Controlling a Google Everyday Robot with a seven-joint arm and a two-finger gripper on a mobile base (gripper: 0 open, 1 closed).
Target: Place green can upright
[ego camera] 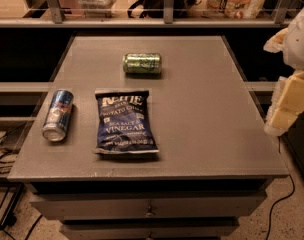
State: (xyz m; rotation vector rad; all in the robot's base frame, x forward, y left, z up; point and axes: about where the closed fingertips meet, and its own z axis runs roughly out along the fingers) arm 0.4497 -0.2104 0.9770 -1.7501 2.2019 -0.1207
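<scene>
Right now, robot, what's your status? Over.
Claw off the table's right edge. Green can lying on its side, untouched. Chip bag, blue can not in the way.

chip bag: "POTATO CHIPS", "SEA SALT & VINEGAR" | green can: print unreadable | blue can: print unreadable | hand: beside right edge of bench

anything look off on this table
Both cans lie on their sides: the green can near the back, the blue can by the left edge. The chip bag lies flat, fine. The gripper hangs beyond the right side of the table.
</scene>
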